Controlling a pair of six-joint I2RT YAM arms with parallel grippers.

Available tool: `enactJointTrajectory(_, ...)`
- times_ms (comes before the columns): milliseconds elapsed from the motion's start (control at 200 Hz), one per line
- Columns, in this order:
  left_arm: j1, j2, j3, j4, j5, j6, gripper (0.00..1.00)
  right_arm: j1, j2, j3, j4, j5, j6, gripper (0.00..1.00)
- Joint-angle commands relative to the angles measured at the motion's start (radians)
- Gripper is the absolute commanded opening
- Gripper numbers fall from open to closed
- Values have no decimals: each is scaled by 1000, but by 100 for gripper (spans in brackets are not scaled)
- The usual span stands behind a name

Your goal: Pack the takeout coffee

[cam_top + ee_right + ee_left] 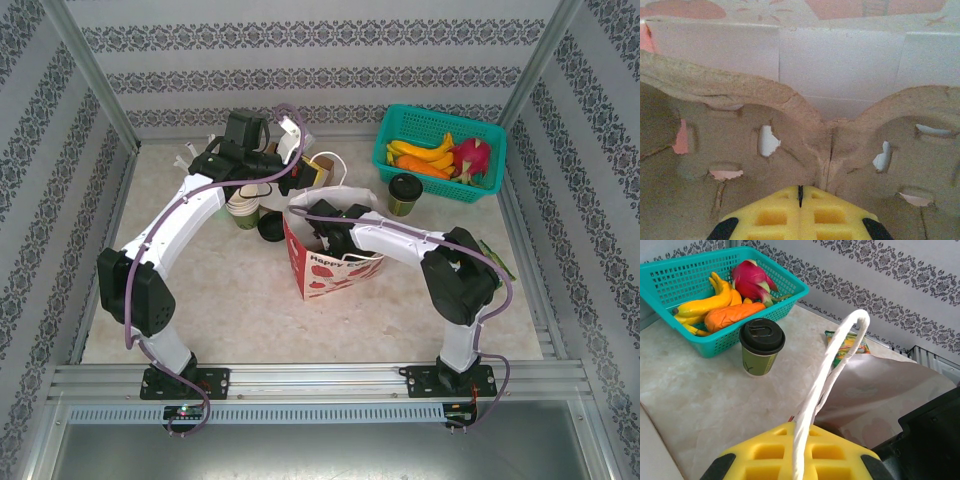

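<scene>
Left gripper [799, 452] is pinched tight on the white rope handle [840, 340] of the gift bag [335, 265], with the cord running up between the yellow fingers [765, 455] and looping over the top. The right gripper [800, 197] is down inside that bag, fingers pressed together with just a thin dark seam between them. It's nosed right up against the middle ridge of the brown pulp carrier [740, 140]. Can't tell if it has actually nipped any of the pulp. Behind the carrier there's the bag's white inner wall with pink print showing through.

The only writing I can make out is "Happy" in dark letters on the white front of the bag, seen from the top camera. The rest of that line is too small for me.

The takeout coffee [761, 347] is outside the bag, standing upright on the counter [700, 390] with its black lid on, just in front of the teal basket [690, 275]. From above it's to the right of the bag. There's a faint mark on the green sleeve and some embossing on the lid, neither readable.

The basket has bananas [705, 305], an orange carrot-looking thing [732, 315] and a dragon fruit [752, 280]. A green and orange snack packet [847, 342] lies past the bag, print too blurry to read.
</scene>
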Motion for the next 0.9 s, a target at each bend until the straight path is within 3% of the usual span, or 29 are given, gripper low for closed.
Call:
enactJointTrajectory(0,10,15,26,-36,27,2,0,19,5,15,28,24,-2,9)
enactJointTrajectory(295,10,9,35,-52,17,26,0,21,-194,1,54,-53,-36,29)
enactJointTrajectory(894,7,5,33,-66,62,29,0,17,-325,144,104,-114,-132,55)
